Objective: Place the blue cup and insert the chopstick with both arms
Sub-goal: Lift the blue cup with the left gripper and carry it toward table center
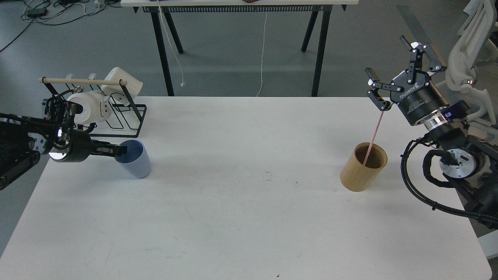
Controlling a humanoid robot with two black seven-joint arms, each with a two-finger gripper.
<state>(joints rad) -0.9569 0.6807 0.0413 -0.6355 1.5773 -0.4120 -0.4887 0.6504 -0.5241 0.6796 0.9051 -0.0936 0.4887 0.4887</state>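
Left pincer (118,151) reaches in steeply downward from the left edge of the desk (249,217), and its fingers meet the rim of the blue cup (135,158), one finger apparently inside the dark blue mouth and the other hidden against the outer wall; it looks closed on that rim, though the grip is small and dark here. That cup stands upright, close in front of the black wire rack (116,116) with its white mugs (91,109). Well away to the right of the cup, across a wide bare stretch of desk, stands the tan bamboo cylinder (364,166), upright and open at the top. Out of it rises the pink chopstick (374,134), lower end inside the cylinder, long axis close to vertical with a slight lean to the right as it climbs. Farther back and above the cylinder, right pincer (383,104) stands wide open and empty, with the stick's top end reaching up near its fingers. What the coming move turns on, as I judge it, is that gap: the cup lies far to the left of the stick, so the cup must be moved toward the middle, and the right arm must draw the stick straight up along its own axis before crossing leftward to it.
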